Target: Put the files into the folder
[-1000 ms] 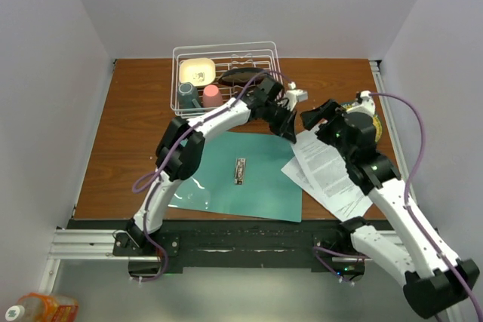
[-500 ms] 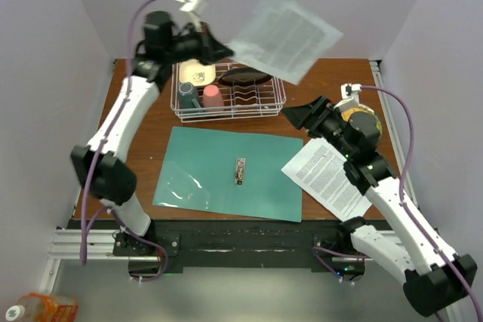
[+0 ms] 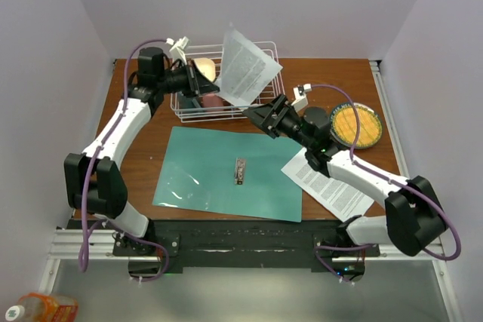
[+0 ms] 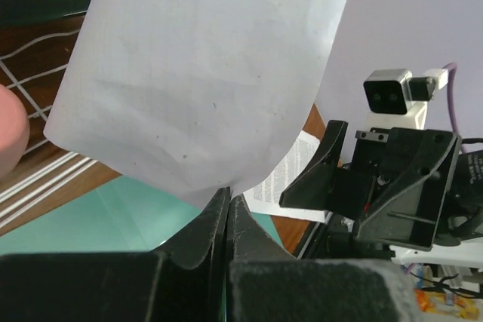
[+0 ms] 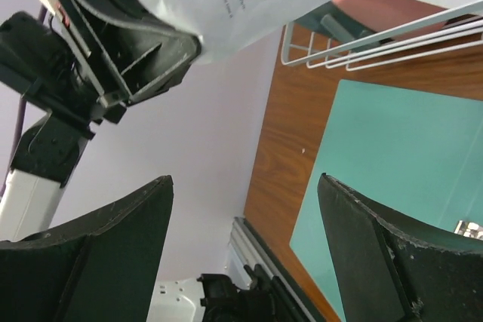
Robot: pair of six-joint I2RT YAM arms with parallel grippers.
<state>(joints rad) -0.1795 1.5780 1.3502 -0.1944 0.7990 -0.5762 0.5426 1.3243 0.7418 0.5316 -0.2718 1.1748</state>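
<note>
My left gripper (image 3: 211, 84) is raised above the rack and shut on the corner of one white printed sheet (image 3: 246, 65), which hangs in the air. In the left wrist view its fingertips (image 4: 228, 197) pinch that sheet (image 4: 204, 73). My right gripper (image 3: 255, 116) is open just below the sheet's lower edge, over the far edge of the folder. In its own view the right gripper (image 5: 245, 186) holds nothing. The teal folder (image 3: 219, 175) lies flat on the table with its metal clip (image 3: 240, 171) showing. More files (image 3: 332, 180) lie to the right of the folder.
A white wire rack (image 3: 263, 103) with cups and a bowl stands at the back, under the raised sheet. A plate with a yellow grid pattern (image 3: 357, 127) sits at the right. Grey walls close in on three sides.
My left gripper lifted one sheet from the pile at the right, swung it high to the back left, then brought it lower. My right arm reached left toward the sheet.
</note>
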